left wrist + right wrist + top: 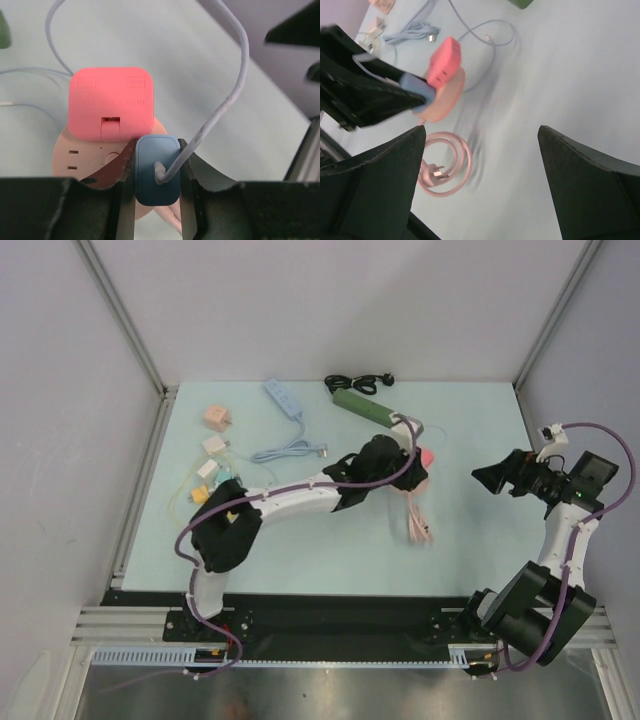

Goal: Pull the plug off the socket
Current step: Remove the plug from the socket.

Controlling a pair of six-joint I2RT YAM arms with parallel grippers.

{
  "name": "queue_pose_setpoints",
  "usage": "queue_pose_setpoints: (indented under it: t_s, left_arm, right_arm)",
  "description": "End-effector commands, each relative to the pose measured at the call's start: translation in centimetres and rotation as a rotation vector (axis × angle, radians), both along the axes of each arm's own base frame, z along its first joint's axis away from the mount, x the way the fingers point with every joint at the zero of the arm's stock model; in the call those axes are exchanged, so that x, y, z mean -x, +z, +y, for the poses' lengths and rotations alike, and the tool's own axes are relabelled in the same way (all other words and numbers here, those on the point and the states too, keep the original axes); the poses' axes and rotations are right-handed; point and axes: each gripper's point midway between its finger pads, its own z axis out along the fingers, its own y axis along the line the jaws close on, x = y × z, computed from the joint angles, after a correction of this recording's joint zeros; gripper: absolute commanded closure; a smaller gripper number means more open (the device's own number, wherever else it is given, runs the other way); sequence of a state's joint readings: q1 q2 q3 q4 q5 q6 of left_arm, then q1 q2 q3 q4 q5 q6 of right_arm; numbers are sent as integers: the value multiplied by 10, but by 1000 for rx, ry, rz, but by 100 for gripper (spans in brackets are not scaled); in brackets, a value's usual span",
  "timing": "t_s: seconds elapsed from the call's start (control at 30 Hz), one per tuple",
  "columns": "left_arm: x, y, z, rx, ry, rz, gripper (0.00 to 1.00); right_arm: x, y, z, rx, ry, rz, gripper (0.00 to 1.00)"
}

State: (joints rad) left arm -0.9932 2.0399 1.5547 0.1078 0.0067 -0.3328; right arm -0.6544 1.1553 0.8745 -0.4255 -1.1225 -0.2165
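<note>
A blue plug (pixel 155 172) with a pale grey cable (pixel 235 90) sits in a round pale-pink socket (pixel 75 155) next to a red cube adapter (pixel 111 102). My left gripper (pixel 156 150) is shut on the blue plug, one finger pressed against each side. In the top view the left gripper (pixel 385 465) covers most of the socket (pixel 428 457) at mid-table. From the right wrist view the plug (pixel 415 87) shows at the socket's (pixel 447 100) left edge. My right gripper (pixel 497 478) hovers to the right of the socket, open and holding nothing (pixel 482 131).
The socket's pink cord hangs coiled (pixel 417 525) in the air below it. A green power strip (pixel 362 406) and a light-blue power strip (pixel 283 397) lie at the back. Small chargers (pixel 213 445) sit at the left. Grey walls enclose the table.
</note>
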Motion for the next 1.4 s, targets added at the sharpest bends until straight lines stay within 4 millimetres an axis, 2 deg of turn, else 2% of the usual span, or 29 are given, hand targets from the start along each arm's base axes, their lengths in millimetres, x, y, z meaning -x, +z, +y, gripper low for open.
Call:
queue_pose_setpoints:
  t_s: [0.0, 0.2, 0.4, 0.6, 0.77, 0.93, 1.2, 1.3, 1.33, 1.37]
  left_arm:
    - [-27, 114, 26, 369, 167, -27, 100]
    - [-33, 119, 45, 499, 317, 112, 100]
    - [-39, 123, 45, 642, 410, 246, 100]
    - [-42, 122, 41, 745, 473, 335, 100]
    - [-44, 121, 35, 762, 498, 360, 100]
    - [-41, 114, 26, 756, 501, 375, 100]
    - [-43, 122, 15, 776, 515, 365, 100]
    - [-46, 125, 13, 787, 527, 358, 100]
    - [-48, 128, 14, 796, 537, 359, 100]
    - [-49, 128, 14, 801, 540, 361, 100]
  right_arm:
    - [-2, 1, 24, -45, 103, -12, 0]
    - [1, -4, 72, -105, 288, 13, 1]
    - [0, -13, 111, -152, 367, 83, 1]
    - [-28, -29, 116, -88, 160, 139, 0]
    - [-29, -25, 136, -95, 166, 137, 0]
    - [-28, -24, 145, -111, 181, 139, 0]
    - [-32, -49, 158, -87, 151, 240, 3]
    - [-35, -56, 155, -78, 133, 265, 5]
    - [-31, -57, 165, -75, 158, 271, 5]
    - [-33, -58, 164, -71, 150, 272, 6]
